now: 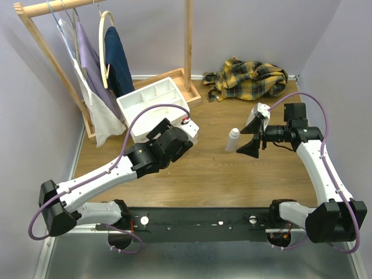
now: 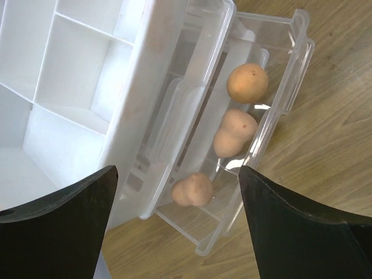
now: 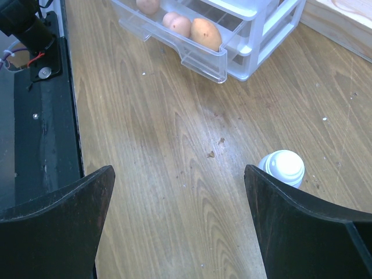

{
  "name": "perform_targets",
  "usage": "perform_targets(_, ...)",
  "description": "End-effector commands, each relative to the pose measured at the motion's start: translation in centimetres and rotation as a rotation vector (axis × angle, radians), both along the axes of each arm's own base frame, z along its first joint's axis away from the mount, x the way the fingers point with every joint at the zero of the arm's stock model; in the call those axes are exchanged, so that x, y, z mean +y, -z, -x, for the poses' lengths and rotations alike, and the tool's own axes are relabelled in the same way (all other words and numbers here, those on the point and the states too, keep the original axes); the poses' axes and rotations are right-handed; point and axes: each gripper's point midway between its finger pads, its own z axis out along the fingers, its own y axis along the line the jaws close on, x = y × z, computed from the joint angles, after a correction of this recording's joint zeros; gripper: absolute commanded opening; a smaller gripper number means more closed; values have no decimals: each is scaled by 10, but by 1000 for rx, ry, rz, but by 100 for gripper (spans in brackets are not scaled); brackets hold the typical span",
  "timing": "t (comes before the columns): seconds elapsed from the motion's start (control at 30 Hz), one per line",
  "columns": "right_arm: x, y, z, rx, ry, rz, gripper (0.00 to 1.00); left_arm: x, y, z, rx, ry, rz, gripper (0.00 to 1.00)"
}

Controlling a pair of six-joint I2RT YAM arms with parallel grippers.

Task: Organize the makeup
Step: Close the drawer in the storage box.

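Note:
Three peach sponges lie in a clear drawer pulled out of the white drawer unit. My left gripper hovers open just above that drawer, holding nothing. A white capped bottle stands upright on the wooden table, right of the unit. My right gripper is open beside it. In the right wrist view the bottle sits just outside the right finger, not between the fingers. The sponges also show there in the drawer.
A wooden clothes rack with hanging garments stands at the back left, behind the drawer unit. A yellow plaid cloth lies crumpled at the back right. The black base rail runs along the near edge.

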Motion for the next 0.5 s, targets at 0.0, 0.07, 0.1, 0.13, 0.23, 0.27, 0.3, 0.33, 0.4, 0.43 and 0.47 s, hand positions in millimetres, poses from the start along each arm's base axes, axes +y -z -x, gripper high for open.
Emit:
perform_targets(0.0,-2,9,1,19,5,7,100,-15,-5,6,22,66,116,99)
perform_targets(0.07,-2,9,1,19,5,7,100,-16,-8,7,19,76,135,99)
perform_targets(0.1,-2,9,1,20,6,7,100,-17,-9,8,21,84,145,99)
perform_targets(0.13,-2,9,1,17,4,8,100,-17,-9,9,22,87,149,99)
perform_targets(0.23,-2,9,1,20,4,8,100,-19,-11,11,22,107,168,99)
perform_targets(0.27,-2,9,1,19,3,8,100,-20,-12,11,23,112,171,99)
perform_targets(0.3,-2,9,2,19,2,8,100,-21,-11,12,25,119,175,99)
perform_targets(0.33,-2,9,1,19,3,8,100,-23,-11,14,32,131,181,99)
perform_targets(0.4,-2,10,1,22,3,8,100,-25,-10,15,37,142,187,99)
perform_targets(0.43,-2,10,1,22,3,8,100,-26,-10,16,43,152,192,99)
perform_targets(0.47,-2,10,1,21,3,9,100,-27,-9,17,47,157,193,99)
